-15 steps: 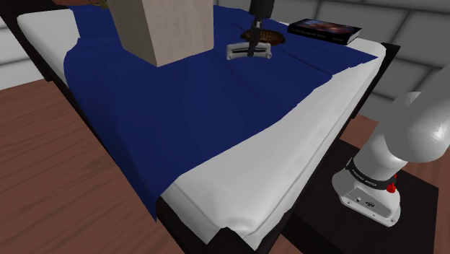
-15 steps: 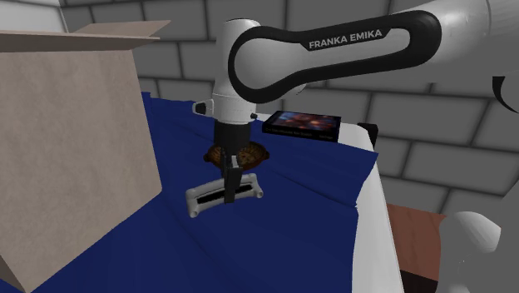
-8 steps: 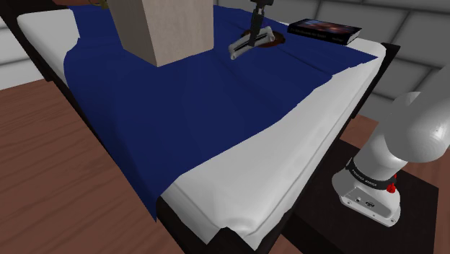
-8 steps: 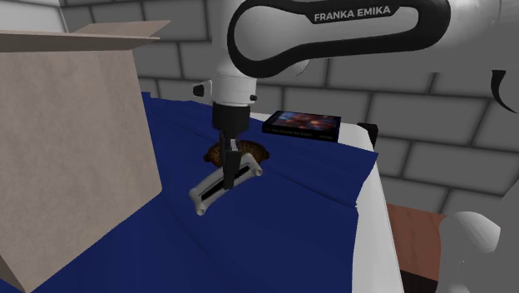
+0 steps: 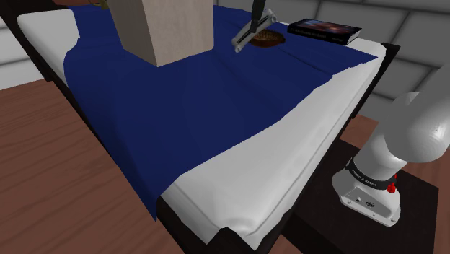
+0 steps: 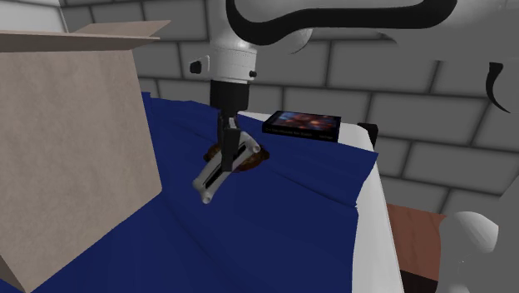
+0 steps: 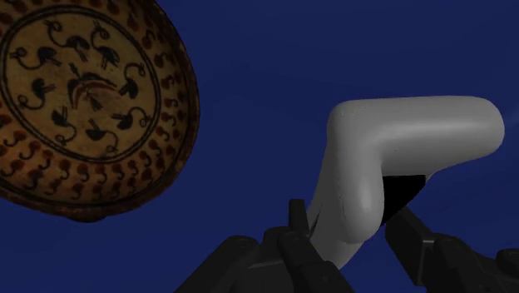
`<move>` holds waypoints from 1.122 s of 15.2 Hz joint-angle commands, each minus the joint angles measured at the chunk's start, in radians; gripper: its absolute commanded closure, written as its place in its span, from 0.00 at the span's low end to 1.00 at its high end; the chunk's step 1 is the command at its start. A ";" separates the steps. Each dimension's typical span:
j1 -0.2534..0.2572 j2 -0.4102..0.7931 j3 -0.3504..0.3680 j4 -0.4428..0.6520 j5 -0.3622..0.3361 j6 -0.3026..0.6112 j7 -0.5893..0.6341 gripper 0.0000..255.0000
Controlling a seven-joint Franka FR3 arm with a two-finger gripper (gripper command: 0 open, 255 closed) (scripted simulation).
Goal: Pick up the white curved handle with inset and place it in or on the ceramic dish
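Observation:
My black gripper (image 6: 226, 150) is shut on a white curved handle (image 6: 219, 170), which hangs steeply tilted above the blue cloth. In the shoulder view the handle (image 5: 249, 32) slants in the air just left of the brown patterned dish (image 5: 265, 37). The wrist view has the handle's bent end (image 7: 391, 158) clasped between my fingers (image 7: 287, 241), with the dish (image 7: 83, 100), tan with dark painted figures, lying off to one side of the gripper (image 7: 349, 229) on the cloth. In the second exterior view the dish (image 6: 251, 158) peeks out behind the handle.
A large tan cardboard box (image 5: 166, 25) stands on the blue bedspread (image 5: 195, 101) at the shoulder view's upper left. A dark book (image 5: 324, 29) lies beyond the dish near the bed's far corner. White sheet (image 5: 274, 173) covers the near edge. Grey block walls stand behind.
The gripper has risen with the handle; the handle has left the cloth and swung from flat to steeply tilted, shifting toward the dish.

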 commanded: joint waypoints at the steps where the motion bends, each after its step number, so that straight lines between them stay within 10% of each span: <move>1: 0.000 0.004 0.000 0.032 0.000 -0.028 0.004 1.00; 17: -0.131 0.248 -0.145 0.393 0.043 -0.193 -0.243 1.00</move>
